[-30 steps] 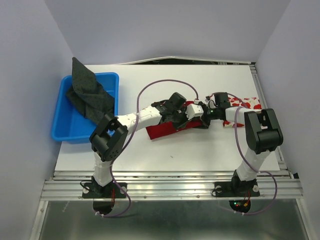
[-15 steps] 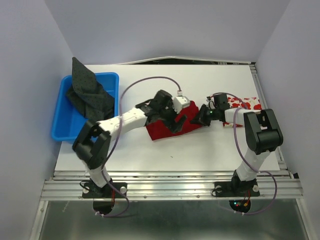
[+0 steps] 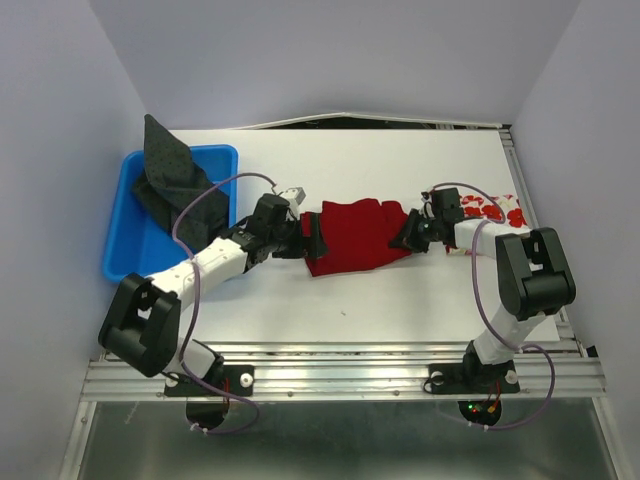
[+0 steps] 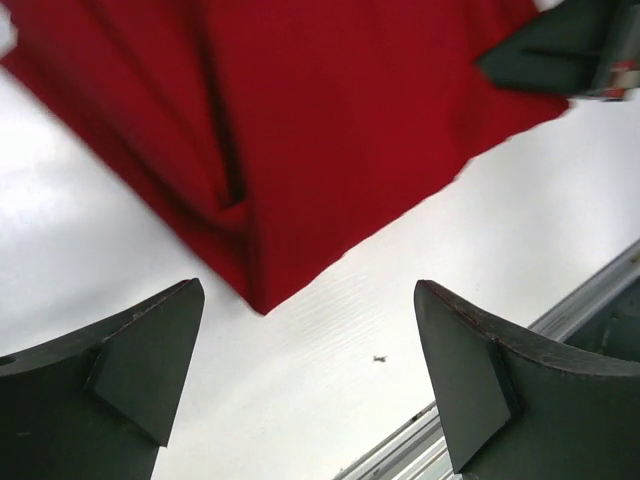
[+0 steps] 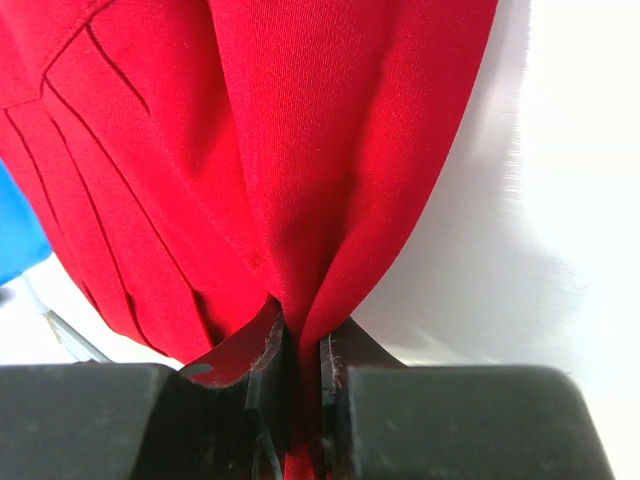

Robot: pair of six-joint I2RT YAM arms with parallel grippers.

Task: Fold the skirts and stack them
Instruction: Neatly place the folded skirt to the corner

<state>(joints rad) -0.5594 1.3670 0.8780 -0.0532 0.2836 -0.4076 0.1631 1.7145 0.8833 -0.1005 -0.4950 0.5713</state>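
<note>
The deep-red pleated skirt (image 3: 357, 234) lies folded in the middle of the table. My right gripper (image 3: 408, 236) is shut on its right edge, and the red cloth (image 5: 300, 180) bunches up between the pinching fingers (image 5: 262, 355). My left gripper (image 3: 312, 237) hovers just left of the skirt, jaws wide open with nothing between them; a corner of the red skirt (image 4: 300, 150) lies ahead of its fingertips (image 4: 150, 350). The white skirt with red flowers (image 3: 492, 210) lies at the right, partly behind my right arm. The dark grey skirt (image 3: 178, 190) hangs over the bin.
A blue plastic bin (image 3: 130, 245) stands at the table's left side with the grey cloth draped over its far wall. The table's metal front rail (image 3: 340, 365) runs along the near edge. White table surface (image 3: 350, 300) lies in front of the red skirt.
My left gripper let go of the red skirt, opened wide and drew back to the left. My right gripper closed on the skirt's right edge, and the skirt now lies spread flatter.
</note>
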